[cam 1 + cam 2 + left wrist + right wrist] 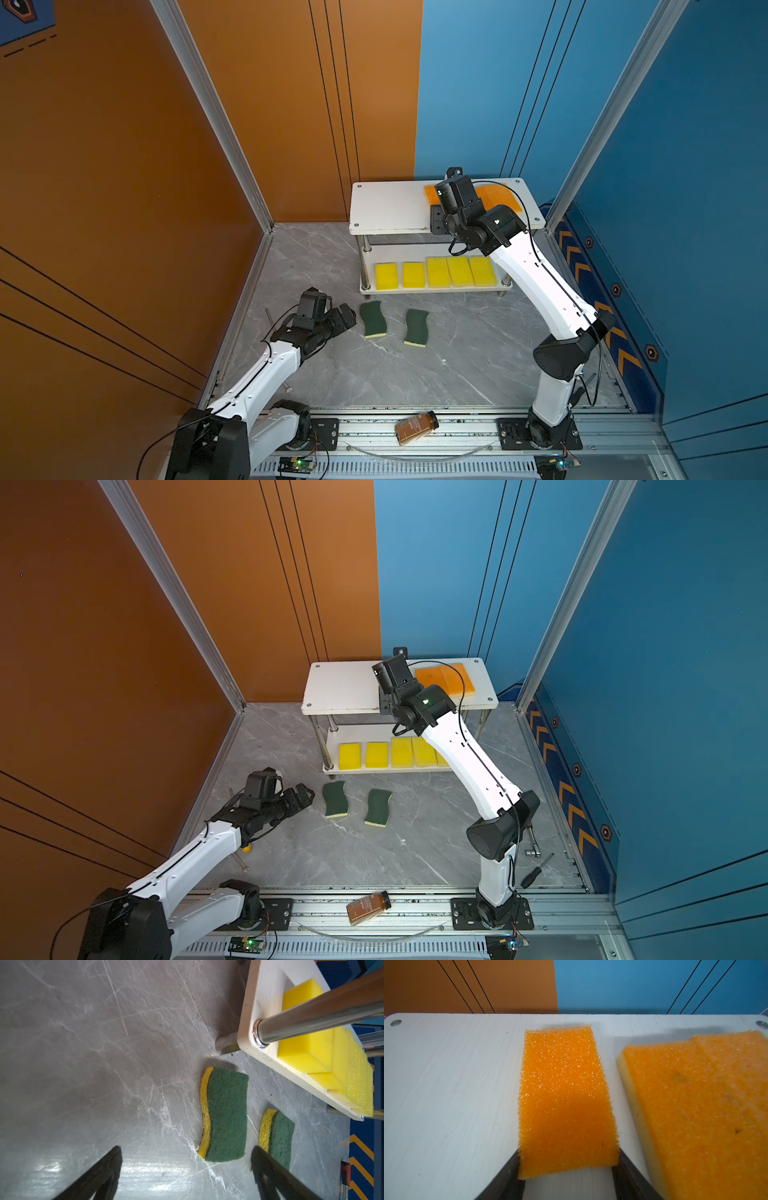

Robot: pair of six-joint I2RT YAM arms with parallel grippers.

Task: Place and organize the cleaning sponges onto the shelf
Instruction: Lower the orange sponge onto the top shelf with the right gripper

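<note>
tabletop (415, 382): grey veined marble, carrying everything.
shelf (386, 208): is standing at 12 o'clock on the tabletop, close to the back wall, with a white top board above a lower board (432, 292).
right gripper (568, 1154): is reaching over the top board from 4 o'clock. Its jaws are clasping the lone orange sponge (566, 1101), one finger touching each long side at its near end.
left gripper (350, 316): is sitting low at 9 o'clock of the green sponges, jaws spread wide and gripping nothing.
yellow sponges (436, 272): five are lying in a row along the lower board. The three toward 3 o'clock are touching; the other two are lying slightly apart.
orange pair (444, 679): is lying side by side, touching, at the top board's 3 o'clock end.
lone orange sponge: is lying on the top board at 9 o'clock of the orange pair, near it but apart.
green sponges (373, 319): two wavy ones, green side up, are lying apart on the tabletop at 6 o'clock of the shelf.
brown bottle (415, 428): is lying on its side on the metal rail at 6 o'clock.
</note>
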